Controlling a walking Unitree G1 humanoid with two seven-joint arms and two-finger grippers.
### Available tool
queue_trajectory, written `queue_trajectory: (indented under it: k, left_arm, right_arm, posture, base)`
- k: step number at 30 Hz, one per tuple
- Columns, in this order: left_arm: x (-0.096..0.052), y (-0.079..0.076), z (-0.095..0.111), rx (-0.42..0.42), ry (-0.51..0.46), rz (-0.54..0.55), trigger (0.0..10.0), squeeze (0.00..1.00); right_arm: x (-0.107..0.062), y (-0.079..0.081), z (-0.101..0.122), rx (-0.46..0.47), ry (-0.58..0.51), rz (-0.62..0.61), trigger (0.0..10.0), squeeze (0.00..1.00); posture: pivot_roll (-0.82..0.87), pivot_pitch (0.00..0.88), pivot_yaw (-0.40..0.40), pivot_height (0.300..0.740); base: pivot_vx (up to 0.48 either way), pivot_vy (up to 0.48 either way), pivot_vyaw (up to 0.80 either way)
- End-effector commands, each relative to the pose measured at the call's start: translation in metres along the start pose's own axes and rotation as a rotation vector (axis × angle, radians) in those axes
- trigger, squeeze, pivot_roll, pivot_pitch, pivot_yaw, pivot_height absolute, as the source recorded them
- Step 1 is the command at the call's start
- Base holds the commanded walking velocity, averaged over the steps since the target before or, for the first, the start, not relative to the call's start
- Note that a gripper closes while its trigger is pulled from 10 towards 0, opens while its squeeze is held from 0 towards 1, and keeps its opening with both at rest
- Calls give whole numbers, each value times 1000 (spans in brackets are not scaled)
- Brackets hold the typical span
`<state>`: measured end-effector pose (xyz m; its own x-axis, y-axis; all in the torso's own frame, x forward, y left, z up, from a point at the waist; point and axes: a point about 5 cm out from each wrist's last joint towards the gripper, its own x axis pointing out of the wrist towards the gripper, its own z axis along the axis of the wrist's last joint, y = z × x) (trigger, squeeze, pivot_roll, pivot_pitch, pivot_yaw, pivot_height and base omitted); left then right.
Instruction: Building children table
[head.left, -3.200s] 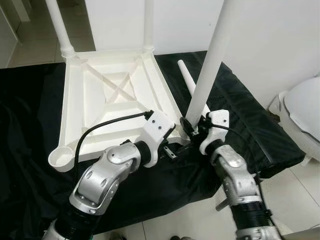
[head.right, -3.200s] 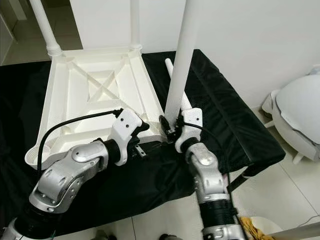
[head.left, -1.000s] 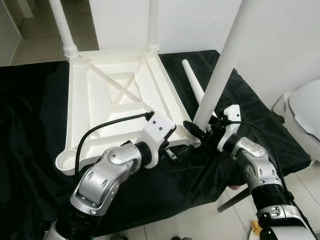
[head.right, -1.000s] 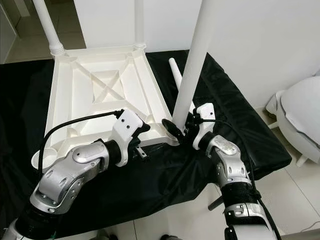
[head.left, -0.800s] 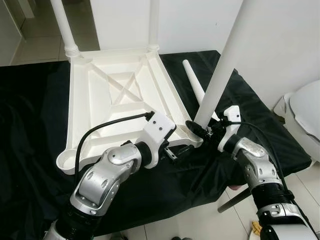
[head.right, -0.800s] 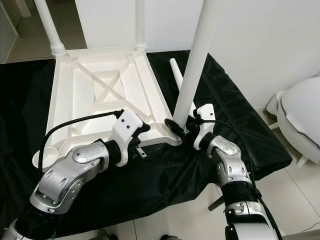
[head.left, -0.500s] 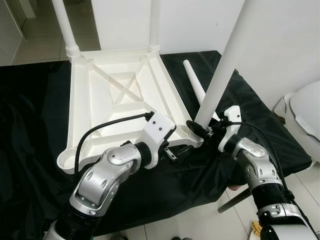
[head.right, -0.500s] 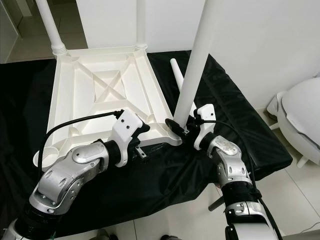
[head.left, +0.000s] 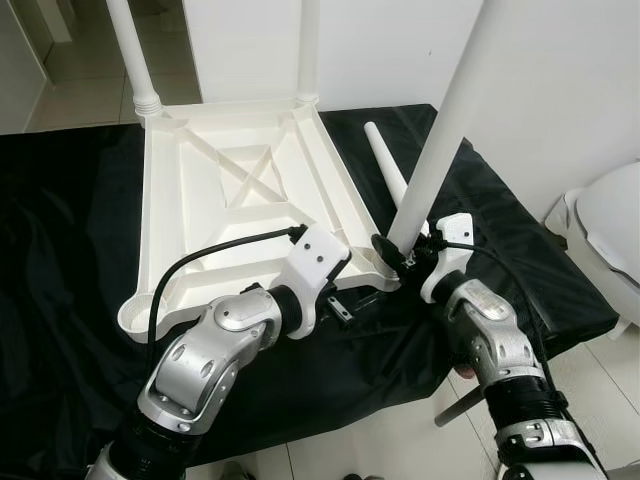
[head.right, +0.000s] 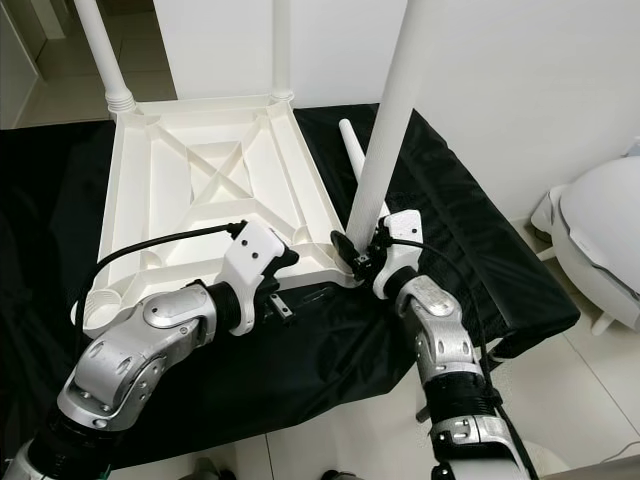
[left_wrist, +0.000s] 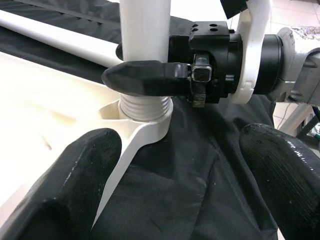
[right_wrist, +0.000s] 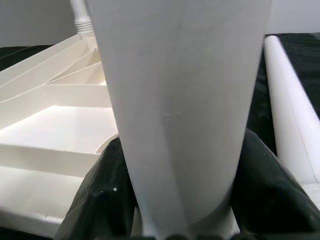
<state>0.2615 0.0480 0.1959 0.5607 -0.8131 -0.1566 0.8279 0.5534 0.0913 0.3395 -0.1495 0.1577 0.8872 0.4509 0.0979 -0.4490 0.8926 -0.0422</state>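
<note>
Right tool (head.left: 398, 252) clamped on third leg (head.left: 440, 140) at its socket (left_wrist: 142, 120), left tool (left_wrist: 165, 170) spread wide and empty; two legs (head.left: 133, 50) fitted, one (head.left: 385, 170) lying loose.

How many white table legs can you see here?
4. Two stand at the tabletop's far corners, one is held at the near corner by the right gripper, one lies loose on the cloth.
</note>
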Motion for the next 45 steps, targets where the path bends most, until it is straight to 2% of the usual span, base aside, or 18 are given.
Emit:
queue_trajectory:
  k: [1, 2, 3, 6, 12, 14, 16, 19, 21, 28, 29, 30, 31, 41, 43, 45]
  left_arm:
    - [-1, -2, 0, -9, 0, -2, 10000, 0]
    - [-1, -2, 0, -10, 0, -3, 10000, 0]
    - [-1, -2, 0, -10, 0, -3, 10000, 0]
    - [-1, -2, 0, -12, 1, -5, 10000, 0]
    - [-1, -2, 0, -12, 1, -6, 10000, 0]
    - [2, -2, 1, -11, -5, -9, 10000, 0]
    - [2, -2, 2, -10, -7, -10, 10000, 0]
    - [4, -3, 3, -9, -11, -15, 10000, 0]
    - [4, -2, 3, -9, -13, -14, 10000, 0]
    - [5, -2, 4, -6, -16, -13, 10000, 0]
    - [5, -2, 4, -6, -16, -13, 10000, 0]
    - [5, -2, 4, -6, -16, -13, 10000, 0]
    - [5, -2, 4, -7, -17, -14, 10000, 0]
    - [6, -4, 3, -7, -16, -18, 10000, 0]
    - [6, -4, 2, -5, -15, -21, 10000, 0]
    - [6, -5, 2, -4, -14, -21, 10000, 0]
  right_arm:
    - [-1, -3, -2, 33, 13, -121, 10000, 0]
    - [0, -2, -3, 36, 19, -185, 10000, 0]
    - [0, -2, -3, 36, 19, -185, 10000, 0]
    - [0, 4, -2, 33, -5, -307, 10000, 0]
    - [-1, 8, 2, 42, -51, -382, 10000, 0]
    - [2, 20, 3, 76, -69, -509, 10000, 0]
    - [4, 26, 4, 86, -70, -536, 10000, 0]
    - [12, 51, 4, 119, -61, -456, 10000, 0]
    - [13, 55, 6, 114, -70, -423, 10000, 0]
    - [10, 45, 6, 75, -58, -455, 10000, 0]
    - [9, 41, 7, 80, -63, -459, 10000, 157]
    - [9, 41, 7, 80, -63, -459, 10000, 157]
    - [8, 38, 7, 85, -69, -457, 10000, 1000]
    - [7, 31, 10, 65, -73, -397, 10000, 1000]
    - [7, 29, 13, 50, -74, -303, 10000, 0]
    - [6, 27, 14, 48, -73, -264, 10000, 0]
  posture:
    - [-5, 113, -11, 740]
    - [-5, 113, -11, 740]
    - [-5, 113, -11, 740]
    - [-9, 110, -10, 740]
    - [-10, 108, -10, 740]
    - [-18, 103, -8, 740]
    - [-18, 103, -8, 740]
    - [-17, 98, -9, 740]
    - [-20, 98, -7, 740]
    - [-22, 92, -14, 740]
    - [-21, 89, -16, 740]
    - [-21, 89, -16, 740]
    - [-21, 89, -16, 740]
    - [-24, 78, -24, 740]
    - [-22, 71, -28, 740]
    - [-22, 71, -28, 740]
  base:
    - [0, 0, 0]
    - [0, 0, 0]
    - [0, 0, 0]
    - [0, 0, 0]
    - [0, 0, 0]
    - [0, 0, 0]
    - [0, 0, 0]
    - [0, 0, 0]
    - [0, 0, 0]
    - [0, 0, 0]
    - [0, 0, 0]
    - [0, 0, 0]
    - [0, 0, 0]
    - [0, 0, 0]
    - [0, 0, 0]
    - [0, 0, 0]
